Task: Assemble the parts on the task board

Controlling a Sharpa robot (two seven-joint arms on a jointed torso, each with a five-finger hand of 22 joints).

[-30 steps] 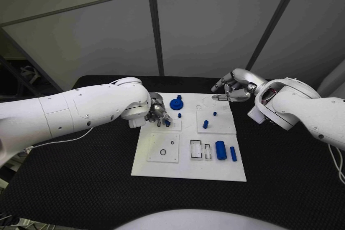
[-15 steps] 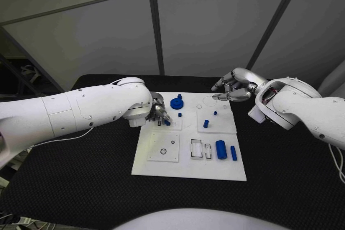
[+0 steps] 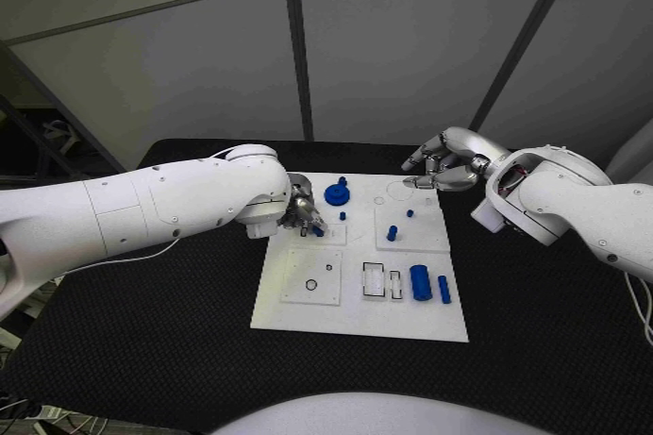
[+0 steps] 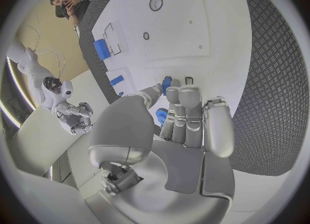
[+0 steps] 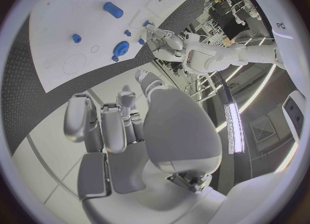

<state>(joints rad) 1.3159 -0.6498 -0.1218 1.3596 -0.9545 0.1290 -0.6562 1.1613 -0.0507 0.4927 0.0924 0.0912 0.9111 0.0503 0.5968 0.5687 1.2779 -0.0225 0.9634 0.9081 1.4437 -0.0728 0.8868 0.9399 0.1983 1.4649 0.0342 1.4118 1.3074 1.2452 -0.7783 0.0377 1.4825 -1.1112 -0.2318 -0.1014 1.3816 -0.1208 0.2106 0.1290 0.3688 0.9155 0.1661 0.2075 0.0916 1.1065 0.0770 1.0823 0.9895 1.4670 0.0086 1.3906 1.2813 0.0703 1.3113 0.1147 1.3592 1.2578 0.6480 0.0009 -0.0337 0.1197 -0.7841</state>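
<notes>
White flat plastic task board (image 3: 357, 308) lies mid-table. At its far-left corner the left hand (image 3: 299, 215) pinches a small blue peg (image 3: 317, 231) (fingertips above the board). Beyond its far-right corner the right hand (image 3: 446, 167) hovers, fingers curled, holding nothing.

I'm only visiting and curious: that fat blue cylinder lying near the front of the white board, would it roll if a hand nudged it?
Probably: the blue cylinder lies on its rounded side on the flat task board. It looks rigid, likely plastic, and probably light. Its smooth surface might slip in the fingers.
</notes>
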